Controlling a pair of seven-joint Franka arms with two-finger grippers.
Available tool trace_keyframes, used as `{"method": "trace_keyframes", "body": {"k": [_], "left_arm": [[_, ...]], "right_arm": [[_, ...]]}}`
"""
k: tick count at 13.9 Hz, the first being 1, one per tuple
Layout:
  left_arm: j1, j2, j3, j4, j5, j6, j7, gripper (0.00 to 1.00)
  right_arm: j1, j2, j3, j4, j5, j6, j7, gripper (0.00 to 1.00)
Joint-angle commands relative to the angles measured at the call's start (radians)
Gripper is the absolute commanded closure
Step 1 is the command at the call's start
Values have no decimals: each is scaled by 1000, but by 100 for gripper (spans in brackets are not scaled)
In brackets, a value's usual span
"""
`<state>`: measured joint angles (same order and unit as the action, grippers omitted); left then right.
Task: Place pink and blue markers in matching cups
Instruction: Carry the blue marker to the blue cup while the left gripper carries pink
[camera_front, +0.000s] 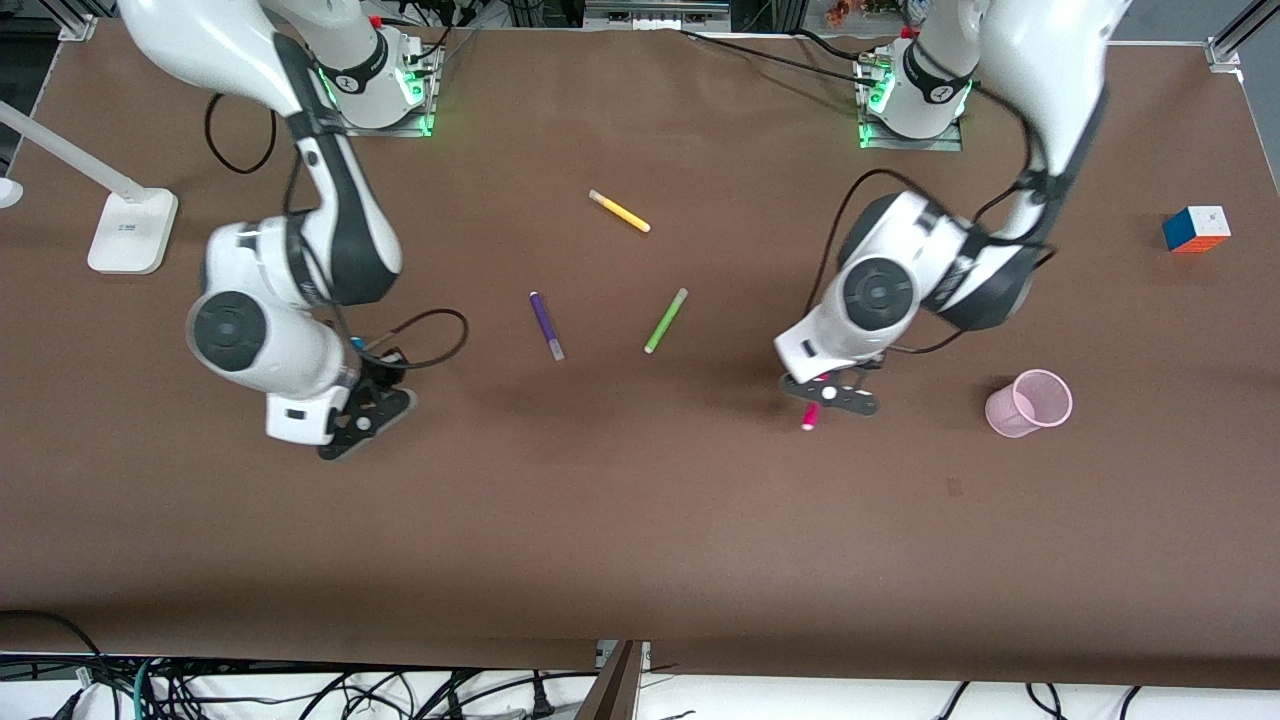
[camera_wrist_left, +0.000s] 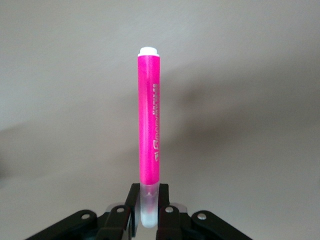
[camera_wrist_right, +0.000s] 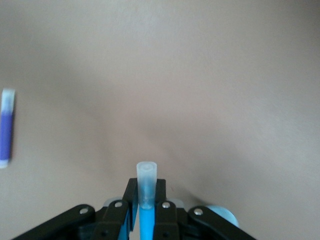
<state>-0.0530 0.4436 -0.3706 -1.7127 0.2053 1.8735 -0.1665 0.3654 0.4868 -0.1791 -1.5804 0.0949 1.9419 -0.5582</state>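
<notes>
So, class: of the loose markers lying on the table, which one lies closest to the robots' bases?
The yellow marker. It lies highest in the front view, nearest the bases; the purple marker and green marker lie nearer the front camera.

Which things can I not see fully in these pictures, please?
Blue cup: front view, hidden under the right arm; right wrist view, only a pale sliver beside the right end effector.
Blue marker: mostly covered by that end effector in both views.
Pink marker: print too small to read, left wrist view.
</notes>
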Motion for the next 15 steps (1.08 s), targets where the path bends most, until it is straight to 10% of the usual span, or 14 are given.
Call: {"method": "trace_keyframes", "body": {"k": [1, 4, 15], "left_arm": [[85, -32, -14, 83, -33, -211, 216, 100], [197, -26, 2, 182, 20, -390, 465, 100], [266, 184, 38, 292, 640, -427, 792, 100]], "right_arm": [[-43, -20, 4, 43, 23, -92, -194, 100], [-74, -39, -6, 40, 83, -95, -429, 100], [-339, 41, -3, 30, 497, -253, -1253, 100]]}}
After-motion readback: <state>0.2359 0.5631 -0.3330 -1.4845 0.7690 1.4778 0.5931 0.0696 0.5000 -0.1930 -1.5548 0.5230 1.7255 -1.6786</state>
